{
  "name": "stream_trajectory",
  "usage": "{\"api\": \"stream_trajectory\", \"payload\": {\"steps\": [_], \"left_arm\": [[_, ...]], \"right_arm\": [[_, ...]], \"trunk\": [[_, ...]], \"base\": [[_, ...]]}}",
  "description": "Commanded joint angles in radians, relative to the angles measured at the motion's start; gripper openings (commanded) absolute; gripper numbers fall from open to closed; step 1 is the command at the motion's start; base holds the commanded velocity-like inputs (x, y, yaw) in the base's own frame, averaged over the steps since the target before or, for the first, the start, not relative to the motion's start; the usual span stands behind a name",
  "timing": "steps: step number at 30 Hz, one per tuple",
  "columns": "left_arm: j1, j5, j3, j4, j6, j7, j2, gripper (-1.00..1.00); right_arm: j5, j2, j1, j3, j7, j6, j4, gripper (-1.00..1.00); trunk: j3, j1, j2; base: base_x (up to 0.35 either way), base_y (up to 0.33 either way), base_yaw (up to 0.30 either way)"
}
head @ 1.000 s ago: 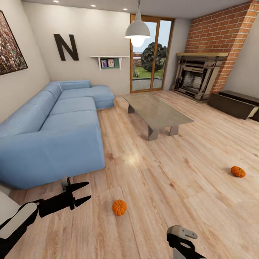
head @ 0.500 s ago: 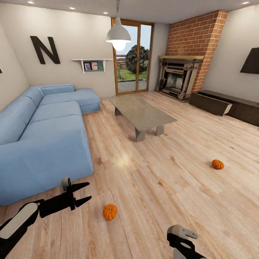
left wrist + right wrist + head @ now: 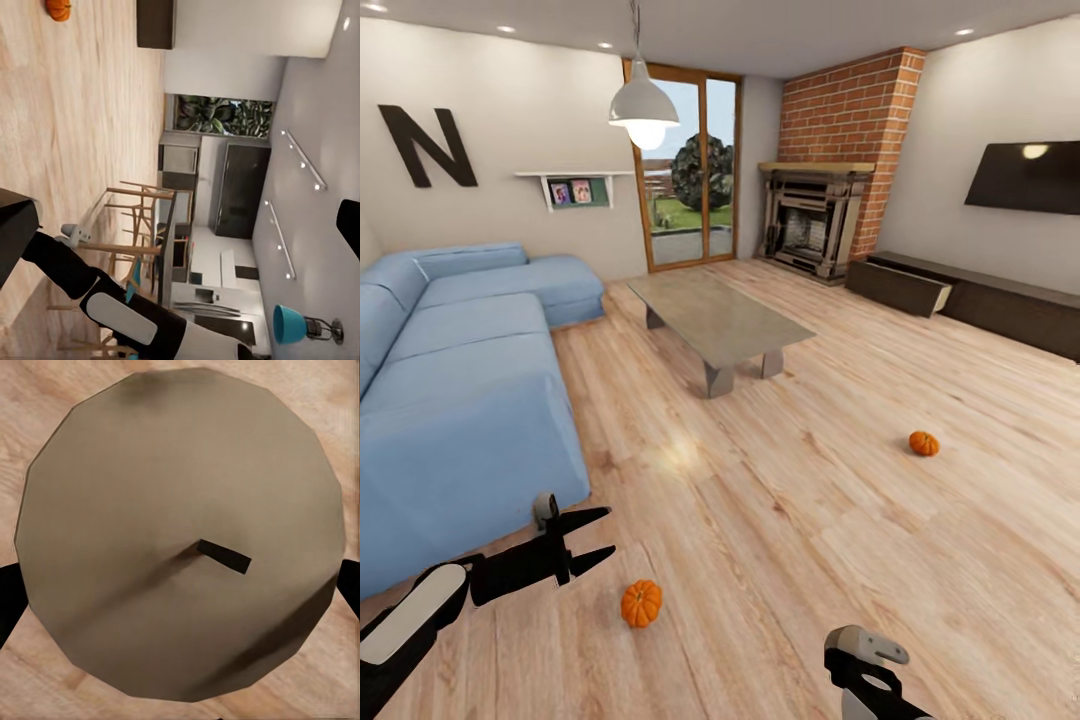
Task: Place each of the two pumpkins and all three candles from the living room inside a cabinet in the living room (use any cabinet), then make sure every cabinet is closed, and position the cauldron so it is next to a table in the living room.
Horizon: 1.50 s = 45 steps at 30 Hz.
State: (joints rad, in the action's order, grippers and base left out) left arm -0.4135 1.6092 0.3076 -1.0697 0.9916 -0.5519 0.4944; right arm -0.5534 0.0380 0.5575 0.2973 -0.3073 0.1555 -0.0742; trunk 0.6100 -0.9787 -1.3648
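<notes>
Two orange pumpkins lie on the wood floor. One pumpkin [image 3: 641, 604] is just beyond my left gripper [image 3: 595, 535], which hangs open and empty above the floor. The other pumpkin [image 3: 924, 443] [image 3: 58, 7] lies farther off to the right. The dark-brown cabinet [image 3: 1000, 305] runs along the right wall, and its far-end drawer [image 3: 900, 286] is pulled out. My right wrist [image 3: 865, 655] shows at the bottom edge. In the right wrist view, the right gripper [image 3: 180, 585] holds a round tan candle [image 3: 150, 472]. The other candles and the cauldron are out of view.
A grey coffee table [image 3: 715, 322] stands mid-room, with a blue sofa [image 3: 450, 390] along the left. A brick fireplace [image 3: 812, 222] and a glass door [image 3: 682, 180] are at the back, and a TV [image 3: 1028, 177] hangs above the cabinet. Dining chairs [image 3: 142, 225] show in the left wrist view.
The camera has turned right, so the whole room has shifted left in the picture and the TV and more of the cabinet have come into view. Both arms hold the same pose.
</notes>
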Motion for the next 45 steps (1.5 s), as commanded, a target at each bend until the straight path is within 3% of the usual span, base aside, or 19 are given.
{"api": "stream_trajectory", "payload": {"steps": [1, 11, 21, 45], "left_arm": [[-0.001, -0.002, 0.002, 0.001, 0.001, -0.007, 0.001, 1.00], [-0.001, -0.001, -0.003, 0.001, 0.000, -0.007, 0.001, 1.00], [-0.001, -0.002, 0.003, -0.010, -0.001, -0.007, -0.001, 1.00], [-0.001, -0.003, 0.005, -0.009, -0.002, -0.006, -0.004, 1.00]], "right_arm": [[-0.010, 0.000, 0.001, 0.009, -0.003, 0.004, 0.001, -1.00], [-0.010, 0.000, 0.001, 0.009, -0.003, 0.004, 0.001, -1.00], [-0.010, 0.000, 0.001, 0.009, -0.003, 0.004, 0.001, -1.00], [-0.012, 0.000, 0.001, 0.007, -0.003, 0.003, 0.001, -1.00]], "trunk": [[0.000, 0.000, -0.001], [-0.012, 0.000, -0.001], [-0.024, 0.000, -0.001], [-0.052, 0.000, -0.001]], "base": [[0.000, 0.000, -0.230], [0.045, -0.003, -0.230], [0.277, -0.079, -0.230], [0.283, -0.206, -0.230]]}}
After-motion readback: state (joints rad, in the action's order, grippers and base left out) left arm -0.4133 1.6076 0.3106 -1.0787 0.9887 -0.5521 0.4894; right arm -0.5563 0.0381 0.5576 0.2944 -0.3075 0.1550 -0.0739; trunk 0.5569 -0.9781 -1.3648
